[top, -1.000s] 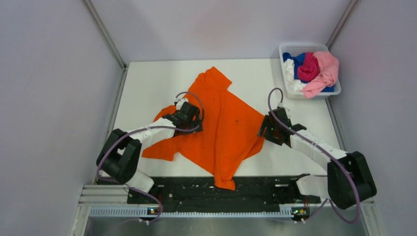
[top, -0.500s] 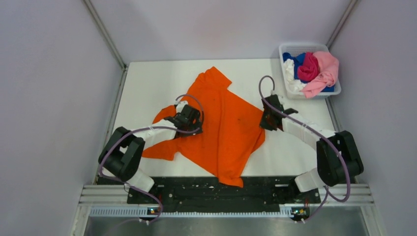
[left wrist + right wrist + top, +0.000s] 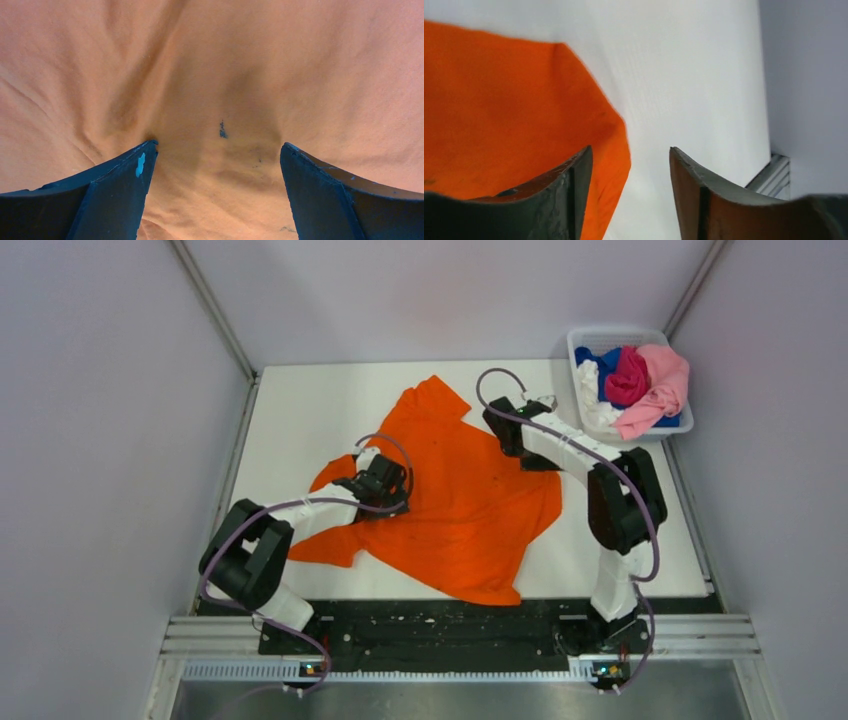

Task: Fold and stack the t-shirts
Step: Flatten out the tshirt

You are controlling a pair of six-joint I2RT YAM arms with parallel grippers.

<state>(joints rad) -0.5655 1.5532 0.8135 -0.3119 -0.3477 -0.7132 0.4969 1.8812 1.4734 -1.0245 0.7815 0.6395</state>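
White tabletop (image 3: 300, 410) beneath rumpled orange t-shirt (image 3: 470, 510), spread mid-table. Left gripper (image 3: 217, 145) wide apart, tips on its cloth. Right gripper (image 3: 630, 148) parted over shirt's edge, pinching nothing. Pink, magenta, blue, white t-shirts (image 3: 650, 380) heaped in far-right corner bin (image 3: 578, 340).

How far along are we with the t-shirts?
Nothing is folded or stacked yet. The orange t-shirt lies spread but wrinkled on the table. The left fingers are open over its cloth, and the right fingers are open at its right edge. The other t-shirts sit bunched in the bin.
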